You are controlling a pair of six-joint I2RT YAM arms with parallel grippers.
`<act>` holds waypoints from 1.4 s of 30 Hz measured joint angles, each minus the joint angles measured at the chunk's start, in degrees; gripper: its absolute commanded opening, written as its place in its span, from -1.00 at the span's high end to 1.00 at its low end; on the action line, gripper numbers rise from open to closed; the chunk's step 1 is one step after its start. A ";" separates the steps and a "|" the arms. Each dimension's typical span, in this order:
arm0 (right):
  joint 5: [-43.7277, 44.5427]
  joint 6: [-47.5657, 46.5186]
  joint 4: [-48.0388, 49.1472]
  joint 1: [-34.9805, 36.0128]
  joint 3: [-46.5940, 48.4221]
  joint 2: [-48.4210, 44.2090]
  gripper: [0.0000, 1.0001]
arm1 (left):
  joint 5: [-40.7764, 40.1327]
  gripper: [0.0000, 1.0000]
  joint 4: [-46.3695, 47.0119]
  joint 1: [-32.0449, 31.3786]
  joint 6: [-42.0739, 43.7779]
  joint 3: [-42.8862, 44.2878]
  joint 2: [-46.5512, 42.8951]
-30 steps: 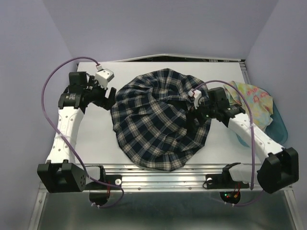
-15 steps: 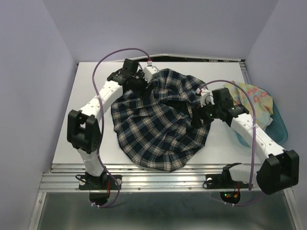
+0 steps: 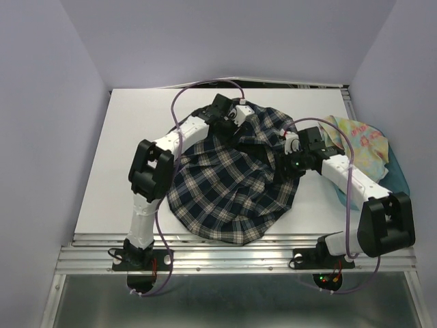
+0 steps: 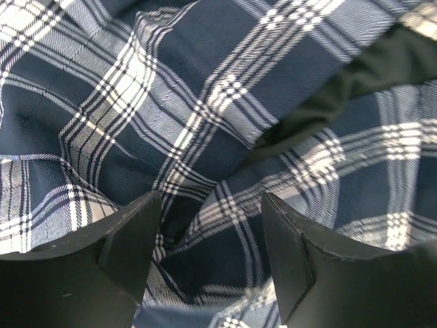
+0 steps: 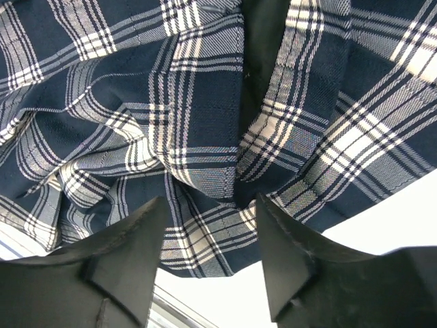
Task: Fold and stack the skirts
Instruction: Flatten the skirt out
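The dark plaid skirt (image 3: 229, 184) lies spread out and rumpled in the middle of the white table (image 3: 130, 143). My left gripper (image 3: 244, 128) is coming down over its far part, open, with a raised fold of plaid cloth (image 4: 205, 198) between its fingers (image 4: 130, 239). My right gripper (image 3: 284, 162) is at the skirt's right edge, open, and the hem (image 5: 205, 232) lies between its fingers (image 5: 287, 253) over bare table. The pastel flower-print skirt (image 3: 365, 140) lies bunched at the far right.
A translucent teal bin (image 3: 399, 181) sits at the table's right edge, partly under the flower-print skirt. A metal rail (image 3: 232, 249) runs along the near edge by the arm bases. Purple cables loop above both arms. Lilac walls close in the table.
My left arm has swung from the table's left side over to the plaid skirt's far part. The right gripper has shifted slightly at the right edge. Both jaws have narrowed.
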 measured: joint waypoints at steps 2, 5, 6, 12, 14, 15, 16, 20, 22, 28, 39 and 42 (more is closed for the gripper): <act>-0.20 -0.02 0.35 0.00 -0.66 0.02 0.03 | -0.81 -0.47 0.42 -0.11 -0.26 0.35 0.76; -0.39 -0.04 0.59 0.00 -0.85 0.20 0.09 | -2.25 -0.48 1.66 -1.22 -0.42 1.84 2.21; -0.42 -0.07 0.70 0.00 -0.85 0.24 0.09 | -2.58 -0.48 2.05 -1.73 -0.42 2.58 2.71; -0.39 -1.03 0.83 0.00 -0.85 0.35 0.26 | -3.52 -0.48 4.22 -4.44 -0.39 6.49 6.45; -0.37 -1.49 0.85 0.00 -0.85 0.35 0.36 | -3.61 -0.47 4.26 -4.76 -0.31 7.43 7.67; -0.35 -1.64 0.85 0.00 -0.85 0.35 0.41 | -3.67 -0.46 4.22 -4.79 -0.20 7.87 8.26; -0.37 -1.95 0.83 0.00 -0.85 0.35 0.59 | -3.80 -0.46 4.13 -4.74 -0.07 8.63 9.11; -0.48 -3.19 0.79 0.00 -0.85 0.35 0.99 | -4.96 -0.21 3.98 -4.70 0.48 10.49 11.21; -0.52 -4.44 0.76 0.00 -0.83 0.37 0.99 | -6.08 -0.07 4.07 -4.59 0.68 11.39 11.93; 1.57 -10.14 -0.02 0.00 -0.20 0.39 0.99 | -10.51 0.68 4.07 -4.09 1.03 11.93 11.87; 11.15 -33.48 1.09 0.44 7.61 -5.07 0.99 | -11.26 1.00 -17.86 0.46 6.45 30.97 4.59; 12.09 -40.11 2.47 0.44 9.79 -6.99 0.99 | -9.49 1.00 -25.29 0.17 9.22 31.82 -4.11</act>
